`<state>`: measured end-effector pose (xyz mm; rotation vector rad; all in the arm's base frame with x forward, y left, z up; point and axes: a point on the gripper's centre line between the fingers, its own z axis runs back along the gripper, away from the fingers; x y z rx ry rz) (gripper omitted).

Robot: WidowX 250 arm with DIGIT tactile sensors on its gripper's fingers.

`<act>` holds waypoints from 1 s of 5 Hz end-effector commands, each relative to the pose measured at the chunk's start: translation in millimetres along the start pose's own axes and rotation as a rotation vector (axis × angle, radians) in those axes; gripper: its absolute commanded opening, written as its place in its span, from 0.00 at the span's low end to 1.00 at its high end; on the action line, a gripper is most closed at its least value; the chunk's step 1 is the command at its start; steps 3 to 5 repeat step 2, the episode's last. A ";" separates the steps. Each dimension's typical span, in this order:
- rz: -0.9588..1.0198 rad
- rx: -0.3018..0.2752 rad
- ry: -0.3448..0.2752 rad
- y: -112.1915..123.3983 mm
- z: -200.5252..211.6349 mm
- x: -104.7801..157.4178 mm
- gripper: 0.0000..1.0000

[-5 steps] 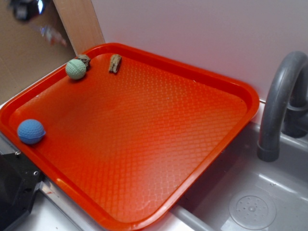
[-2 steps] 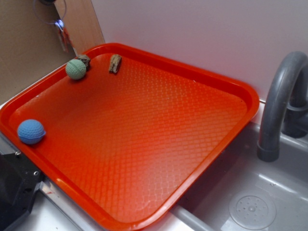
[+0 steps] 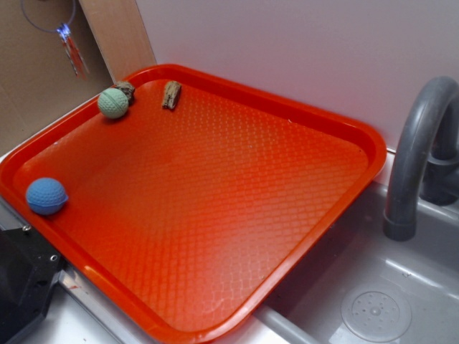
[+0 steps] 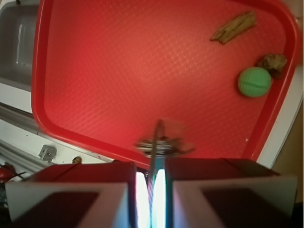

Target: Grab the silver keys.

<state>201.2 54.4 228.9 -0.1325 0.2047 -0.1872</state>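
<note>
Orange tray [image 3: 215, 215], waffle-textured plastic, rounded corners, sits beside a grey sink [image 3: 373, 301]. Gripper [image 4: 153, 183] jaws clamped on the silver keys [image 4: 159, 142]: thin wire ring pinched edge-on between them, keys blurred, hanging high above the tray's corner. Dimpled blue ball [image 3: 46, 196], green ball [image 3: 113, 102], two brown bark bits [image 3: 171, 94].

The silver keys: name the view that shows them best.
The wrist view: the silver keys hang, blurred, from the gripper shut on their ring, above the red tray. The exterior view shows only the wire ring and a dangling bit at its top-left corner.
</note>
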 end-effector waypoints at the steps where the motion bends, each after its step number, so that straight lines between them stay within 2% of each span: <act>1: 0.003 0.049 -0.071 13.0 -3.7 24.0 0.00; 2: 0.017 0.023 -0.082 16.2 -5.0 19.5 0.00; 5: 0.017 0.023 -0.082 16.2 -5.0 19.5 0.00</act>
